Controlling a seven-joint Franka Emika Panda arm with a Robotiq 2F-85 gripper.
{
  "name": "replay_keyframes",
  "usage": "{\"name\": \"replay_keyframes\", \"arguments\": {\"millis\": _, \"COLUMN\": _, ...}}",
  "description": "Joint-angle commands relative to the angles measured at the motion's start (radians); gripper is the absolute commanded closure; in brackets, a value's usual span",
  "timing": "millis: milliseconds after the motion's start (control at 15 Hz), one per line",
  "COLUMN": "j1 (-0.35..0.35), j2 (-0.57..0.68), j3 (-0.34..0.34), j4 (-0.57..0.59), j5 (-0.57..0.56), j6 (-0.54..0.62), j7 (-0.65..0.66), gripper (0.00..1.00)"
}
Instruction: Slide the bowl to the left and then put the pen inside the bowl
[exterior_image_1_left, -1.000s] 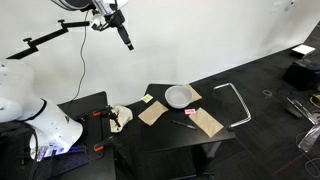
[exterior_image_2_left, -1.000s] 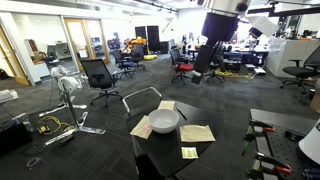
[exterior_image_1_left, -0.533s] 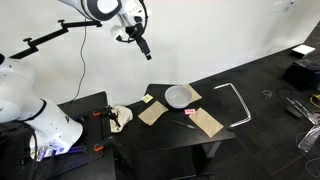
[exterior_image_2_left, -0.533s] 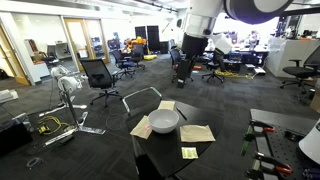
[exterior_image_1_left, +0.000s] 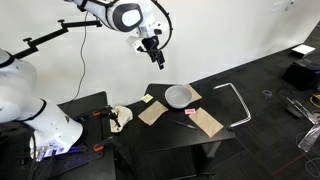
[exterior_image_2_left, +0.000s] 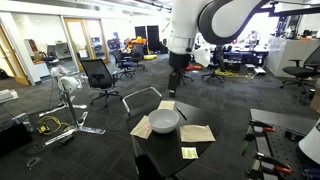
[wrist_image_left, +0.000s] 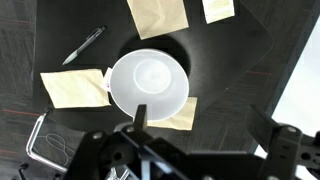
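Fingers (wrist_image_left: 140, 113) hang spread apart and hold nothing, high above the desk (wrist_image_left: 240, 60), with the bowl (wrist_image_left: 148, 85) almost straight below them in the wrist view. In both exterior views the arm is well above the bowl (exterior_image_1_left: 178, 96) (exterior_image_2_left: 164, 121), so the step in hand is the descent for the slide.

To do it well, I judge it best to come down with one finger inside the rim and one outside, or with both set low against the wall on the side away from the push, then move slowly and level so the shallow bowl does not tip or ride up.

Seen from the wrist, one tan paper sheet (wrist_image_left: 72, 87) touches the bowl at 9 o'clock and another (wrist_image_left: 180, 112) is tucked under its edge at 5 o'clock. Either may drag or bunch. The pen (wrist_image_left: 83, 45) lies on the desk at 10 o'clock from the bowl, apart from it. The push should not knock it.
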Motion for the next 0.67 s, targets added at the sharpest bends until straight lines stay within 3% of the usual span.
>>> {"name": "replay_keyframes", "arguments": {"millis": 0, "j1": 0.014, "j2": 0.099, "j3": -0.026, "j4": 0.065, "j5": -0.048, "j6": 0.061, "j7": 0.000, "gripper": 0.00}}
{"name": "replay_keyframes", "arguments": {"millis": 333, "j1": 0.040, "j2": 0.212, "j3": -0.070, "j4": 0.104, "j5": -0.123, "j6": 0.185, "j7": 0.081, "gripper": 0.00}}
{"name": "replay_keyframes", "arguments": {"millis": 600, "j1": 0.081, "j2": 0.292, "j3": -0.116, "j4": 0.128, "j5": -0.143, "j6": 0.221, "j7": 0.151, "gripper": 0.00}}
